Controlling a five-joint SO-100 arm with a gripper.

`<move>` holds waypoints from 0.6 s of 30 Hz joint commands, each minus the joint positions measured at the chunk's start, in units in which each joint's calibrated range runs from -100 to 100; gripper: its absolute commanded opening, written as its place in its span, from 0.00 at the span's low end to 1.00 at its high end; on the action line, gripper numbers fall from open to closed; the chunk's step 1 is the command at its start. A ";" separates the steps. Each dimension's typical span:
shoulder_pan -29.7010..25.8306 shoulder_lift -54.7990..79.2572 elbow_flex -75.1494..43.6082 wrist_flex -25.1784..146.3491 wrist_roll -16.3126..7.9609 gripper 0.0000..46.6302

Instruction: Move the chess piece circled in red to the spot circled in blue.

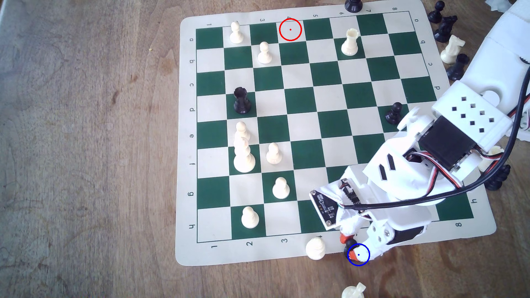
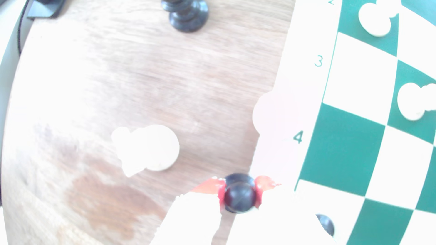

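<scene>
- Our pincer (image 1: 350, 247) is closed on the black pawn (image 1: 349, 245). Its orange-tipped fingers (image 1: 343, 238) clamp the ball head from both sides, which the wrist view shows plainly.
- The pawn hangs at the blue ring (image 1: 358, 254), just off the near edge of the chess mat (image 1: 186, 143) and over the wooden surface (image 1: 86, 143). The red ring (image 1: 290, 29) sits on a bare square in the far row.
- We judge the step in hand to be the set-down. The pawn looks slightly off the ring's dot, toward the mat, so we should nudge it over first.
- We should then lower it until the base sits flat, since we cannot tell whether it touches yet. After that we part the fingers gently and rise straight up.
- A white piece (image 1: 315, 249) stands just beside on the mat's border, so we want no sideways sweep.
- Counting on the squares, we find eight white pieces, one black rook (image 1: 241, 100), one black pawn (image 1: 393, 113) and another black piece partly hidden by the gripper.
- Off the squares there are at least four white pieces and five black ones, some half hidden by the arm.
- There is one ring of each colour.
</scene>
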 commanded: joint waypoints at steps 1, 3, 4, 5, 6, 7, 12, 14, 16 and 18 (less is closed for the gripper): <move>-0.03 -1.73 -0.61 -0.74 -0.05 0.00; -0.42 -1.81 -0.52 -0.33 -0.24 0.00; -0.57 -1.81 -0.52 -0.33 -0.24 0.00; -0.65 -1.90 -0.52 -0.33 -0.24 0.00; -0.73 -1.90 -0.52 -0.33 -0.29 0.00; -1.04 -1.90 -0.52 0.08 -0.34 0.00; -1.59 -1.90 -0.61 0.90 -0.34 0.00; -1.59 -1.90 -0.61 0.90 -0.34 0.01; -1.59 -1.81 -0.52 0.90 -0.34 0.07; -1.43 -1.81 -0.52 1.64 -1.07 0.27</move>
